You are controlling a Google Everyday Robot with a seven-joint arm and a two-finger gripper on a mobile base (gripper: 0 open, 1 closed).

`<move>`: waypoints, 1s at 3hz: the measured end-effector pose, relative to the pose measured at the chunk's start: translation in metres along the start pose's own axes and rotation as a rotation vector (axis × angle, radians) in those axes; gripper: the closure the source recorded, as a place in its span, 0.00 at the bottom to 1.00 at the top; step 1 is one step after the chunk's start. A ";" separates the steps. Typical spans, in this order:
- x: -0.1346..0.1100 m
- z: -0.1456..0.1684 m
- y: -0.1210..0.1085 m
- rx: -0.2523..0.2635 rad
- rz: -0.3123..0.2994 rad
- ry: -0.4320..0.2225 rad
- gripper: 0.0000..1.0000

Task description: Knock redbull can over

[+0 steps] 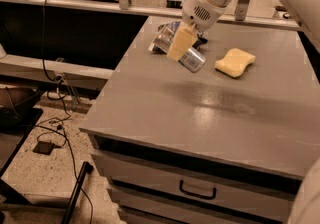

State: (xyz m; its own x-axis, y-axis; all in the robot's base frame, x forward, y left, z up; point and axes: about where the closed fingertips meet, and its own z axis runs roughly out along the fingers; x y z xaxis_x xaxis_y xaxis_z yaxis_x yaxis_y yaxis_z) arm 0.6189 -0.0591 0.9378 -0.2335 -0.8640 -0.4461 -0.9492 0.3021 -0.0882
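The redbull can [193,61], silver with blue panels, is held tilted in my gripper above the grey table [200,118], its top end pointing back left. My gripper [181,44] comes down from the white arm at the top and sits right over the middle of the can, hiding that part. A blue-and-white snack bag [169,26] shows partly behind the can and gripper.
A pale yellow sponge [235,62] lies on the table just right of the can. The table's left edge is close to the can. A drawer with a black handle [197,191] is below the front edge. Cables [55,128] lie on the floor at the left.
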 end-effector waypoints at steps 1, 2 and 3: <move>0.008 0.003 0.007 -0.033 0.004 0.031 1.00; 0.008 0.003 0.007 -0.033 0.004 0.031 1.00; 0.011 0.033 0.022 0.004 -0.055 0.179 0.96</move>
State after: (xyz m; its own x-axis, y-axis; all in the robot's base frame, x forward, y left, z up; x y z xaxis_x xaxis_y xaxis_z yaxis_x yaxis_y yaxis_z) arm 0.6022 -0.0489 0.9013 -0.2150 -0.9370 -0.2753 -0.9609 0.2533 -0.1119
